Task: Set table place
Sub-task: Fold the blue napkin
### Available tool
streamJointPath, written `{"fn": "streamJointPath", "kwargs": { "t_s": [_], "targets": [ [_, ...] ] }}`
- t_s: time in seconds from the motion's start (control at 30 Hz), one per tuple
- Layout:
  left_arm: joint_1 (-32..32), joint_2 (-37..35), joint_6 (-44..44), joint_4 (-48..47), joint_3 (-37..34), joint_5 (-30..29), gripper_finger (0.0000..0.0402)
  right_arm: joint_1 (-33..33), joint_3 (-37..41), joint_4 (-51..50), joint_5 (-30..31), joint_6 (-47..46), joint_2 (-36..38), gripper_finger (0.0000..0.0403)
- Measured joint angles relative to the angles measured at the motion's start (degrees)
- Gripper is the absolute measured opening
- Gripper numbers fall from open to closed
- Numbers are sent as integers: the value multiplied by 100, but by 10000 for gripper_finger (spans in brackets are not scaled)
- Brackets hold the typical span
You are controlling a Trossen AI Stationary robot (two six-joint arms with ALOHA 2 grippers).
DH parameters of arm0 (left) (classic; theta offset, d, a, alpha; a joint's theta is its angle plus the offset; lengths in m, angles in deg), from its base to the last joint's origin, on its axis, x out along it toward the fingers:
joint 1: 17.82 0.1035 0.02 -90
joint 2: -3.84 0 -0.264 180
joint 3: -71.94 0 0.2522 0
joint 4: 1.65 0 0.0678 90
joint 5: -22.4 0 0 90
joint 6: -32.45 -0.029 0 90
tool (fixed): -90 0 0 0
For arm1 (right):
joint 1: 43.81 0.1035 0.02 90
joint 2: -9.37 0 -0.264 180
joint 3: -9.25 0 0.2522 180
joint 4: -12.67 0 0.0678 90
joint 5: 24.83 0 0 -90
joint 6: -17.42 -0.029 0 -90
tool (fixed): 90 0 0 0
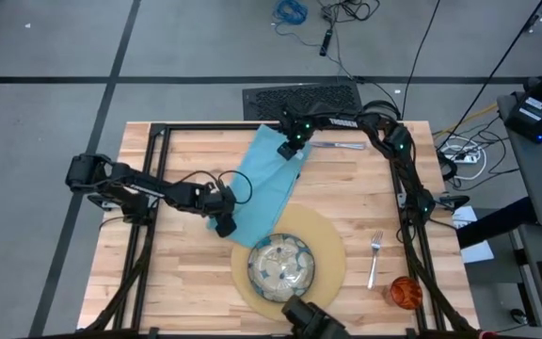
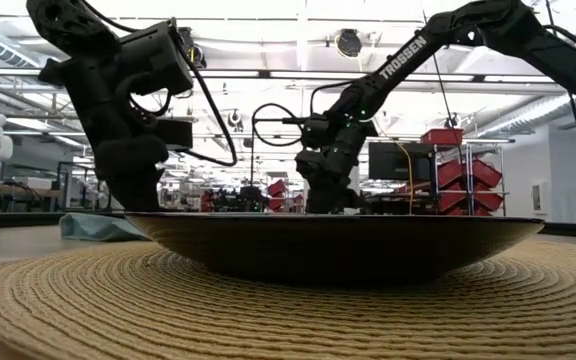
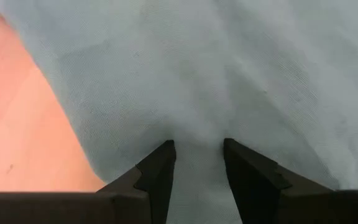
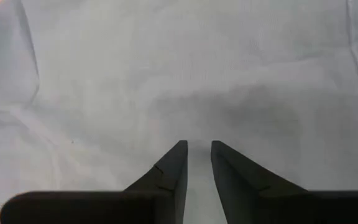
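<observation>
Teal napkin [image 1: 269, 169], centre-top of the high view, is pinched at the upper end only: left gripper [image 1: 225, 224] part open over the lower end, right gripper [image 1: 291, 148] on the upper. Uneven pull could slip cloth or nudge the plate [image 1: 281, 265] w/ placemat [image 1: 332, 247].

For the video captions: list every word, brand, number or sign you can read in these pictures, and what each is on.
"TROSSEN" – white letters on the right arm, seen in the low view.
White lettering on the same arm in the high view – also "TROSSEN".
Nothing readable on the napkin, plate, placemat, fork, cup or table.
</observation>
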Motion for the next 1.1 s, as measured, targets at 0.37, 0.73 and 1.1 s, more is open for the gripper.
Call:
{"fn": "streamJointPath", "kwargs": {
  "t_s": [0.37, 0.73, 1.1],
  "targets": [
    [35, -455, -507, -369, 11, -414, 127, 421, -1023, -1302, 20, 435, -1, 63],
    [55, -629, -803, -682, 44, -419, 127, 479, -1172, -1671, 435, 304, 2, 63],
    [1937, -632, -2814, -1420, 1362, -594, 128, 292, -1049, -2266, -42, 516, 0, 83]
  ]
}}
